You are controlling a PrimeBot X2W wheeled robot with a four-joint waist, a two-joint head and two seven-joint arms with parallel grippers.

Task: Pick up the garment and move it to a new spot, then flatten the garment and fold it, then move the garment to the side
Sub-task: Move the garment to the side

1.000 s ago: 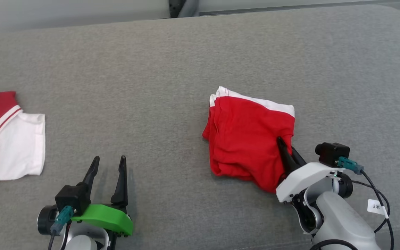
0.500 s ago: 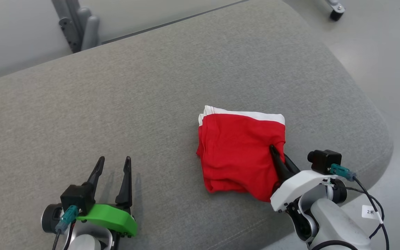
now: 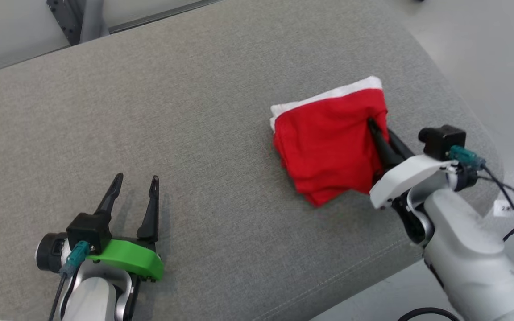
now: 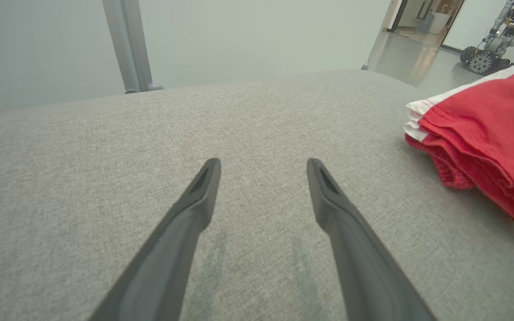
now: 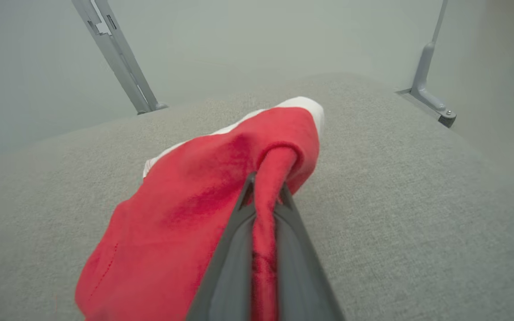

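Red folded garment (image 3: 328, 142), white edge, lies on far right of grey cushion (image 3: 172, 111). Right gripper (image 3: 379, 127) pinches its right edge fold. Left gripper (image 3: 136, 178) spread, empty, near left, well apart from garment.

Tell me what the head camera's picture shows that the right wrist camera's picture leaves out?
Head view's own: the left gripper, open and holding nothing, over bare cushion; the right arm's pale forearm; the floor beyond the cushion's rounded corner.
Right wrist view's own: a close look at the pinch, a ridge of red cloth squeezed between the two dark fingers, and a metal bracket beyond the cushion.
Shared: the folded red garment with its white edge, the grey cushion, and the right gripper shut on the garment.
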